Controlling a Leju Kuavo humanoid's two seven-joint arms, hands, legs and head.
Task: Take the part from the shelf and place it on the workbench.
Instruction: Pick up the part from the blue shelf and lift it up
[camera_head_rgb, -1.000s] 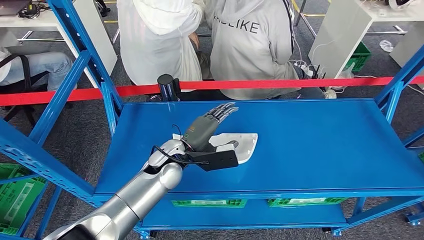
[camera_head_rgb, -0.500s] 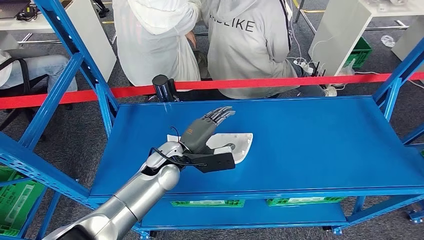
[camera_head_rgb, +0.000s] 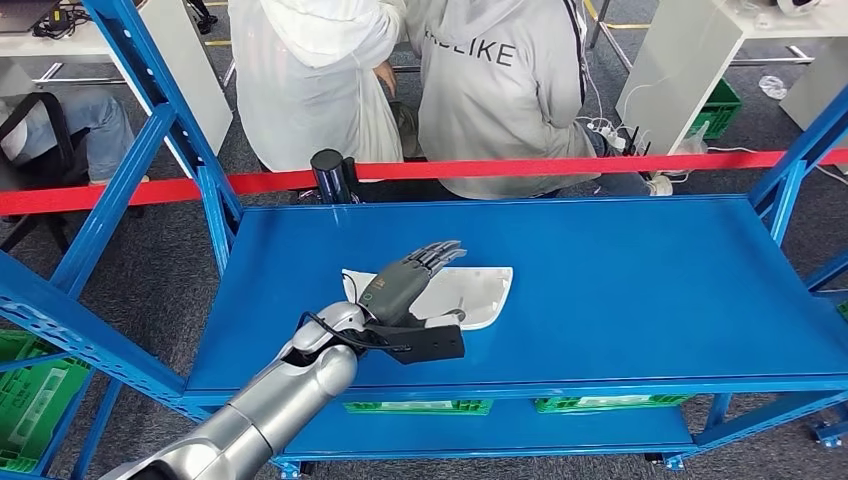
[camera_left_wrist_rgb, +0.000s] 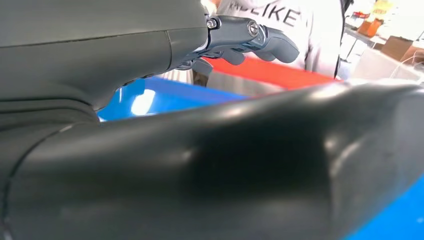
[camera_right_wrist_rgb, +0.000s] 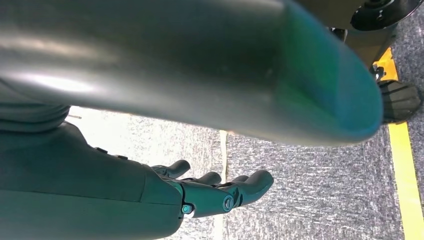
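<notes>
A flat white part (camera_head_rgb: 482, 288) lies on the blue shelf (camera_head_rgb: 640, 290), left of its middle. My left hand (camera_head_rgb: 405, 280) hovers low over the part's left half, fingers (camera_head_rgb: 440, 252) stretched out and apart, thumb at the part's near edge; whether it touches is unclear. In the left wrist view the left hand (camera_left_wrist_rgb: 150, 60) shows its extended fingers (camera_left_wrist_rgb: 250, 37) above the blue surface. My right hand (camera_right_wrist_rgb: 200, 195) hangs over grey carpet with its fingers loosely extended and nothing in them.
A red barrier tape (camera_head_rgb: 560, 166) and a black post (camera_head_rgb: 335, 175) run behind the shelf. Two people (camera_head_rgb: 510, 80) sit with their backs turned beyond it. Blue uprights (camera_head_rgb: 165, 130) frame the shelf; green crates (camera_head_rgb: 30, 400) sit low at the left.
My left hand has come down and drawn back slightly, its fingers now lying lower over the white part. The view has shifted a little.
</notes>
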